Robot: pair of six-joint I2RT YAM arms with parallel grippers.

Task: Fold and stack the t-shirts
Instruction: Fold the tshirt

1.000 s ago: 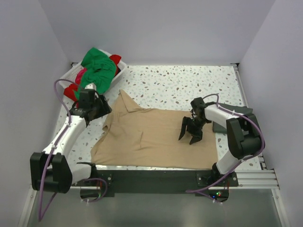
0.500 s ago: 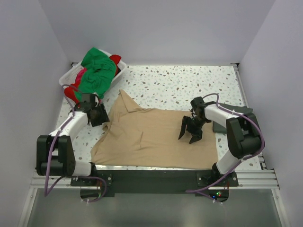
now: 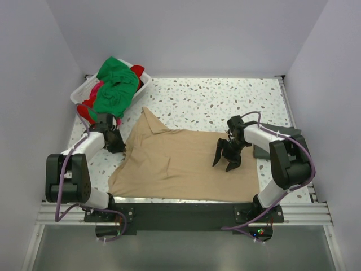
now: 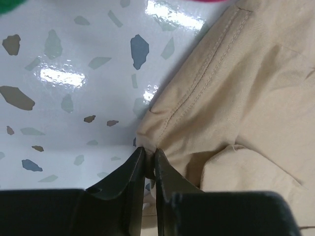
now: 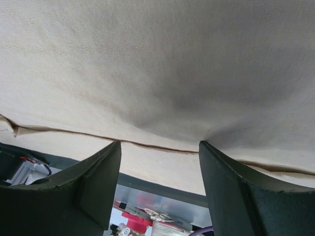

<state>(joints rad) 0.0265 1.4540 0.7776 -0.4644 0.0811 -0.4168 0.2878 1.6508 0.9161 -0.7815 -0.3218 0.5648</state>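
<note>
Left gripper (image 4: pixel 149 158) pinched on tan t-shirt (image 3: pixel 186 161) sleeve hem (image 4: pixel 197 88): check you have both layers before lifting. Right gripper (image 5: pixel 158 145) jaws apart, pressing cloth; use it as anchor.

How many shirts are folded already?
One. The tan shirt lies spread flat, unfolded. The left gripper pinches its edge; the right gripper sits open over it. The green shirt, red shirt and pink shirt wait in the white basket. No stack.
</note>
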